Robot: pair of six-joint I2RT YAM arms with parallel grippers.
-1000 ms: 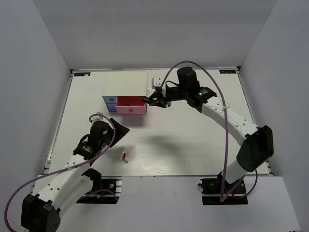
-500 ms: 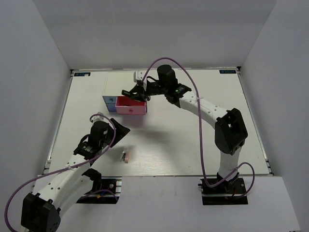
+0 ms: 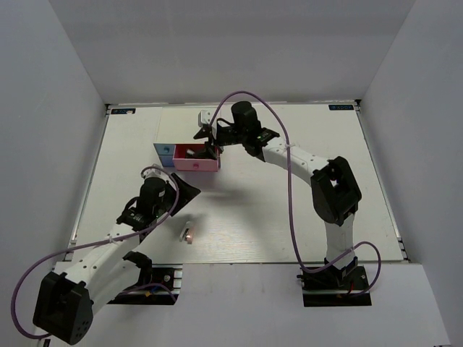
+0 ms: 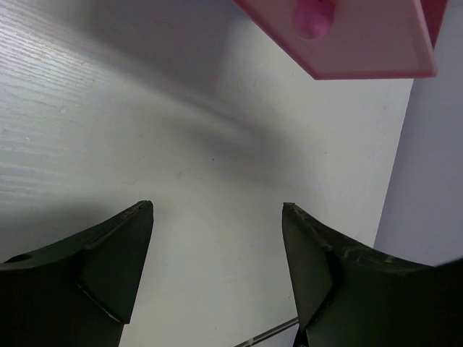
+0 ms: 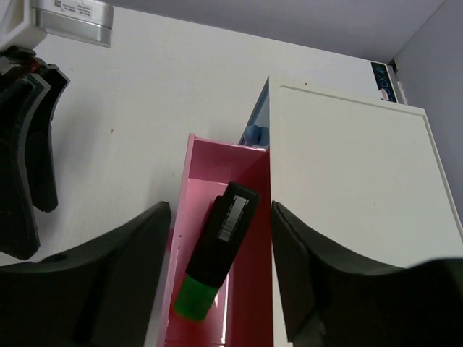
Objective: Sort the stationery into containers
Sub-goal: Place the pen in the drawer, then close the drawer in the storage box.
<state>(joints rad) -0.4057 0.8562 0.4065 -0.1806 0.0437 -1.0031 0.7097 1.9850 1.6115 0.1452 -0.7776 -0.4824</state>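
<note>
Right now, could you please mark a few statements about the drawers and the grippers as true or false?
1. A green-capped highlighter lies in the pink drawer. True.
2. The right gripper is shut on the highlighter. False: it is open above the drawer, and the highlighter lies free.
3. The left gripper is open and holds nothing. True.
4. The pink drawer is pushed shut. False: it is pulled out, its inside in view.
5. A small piece lies on the table. True.
</note>
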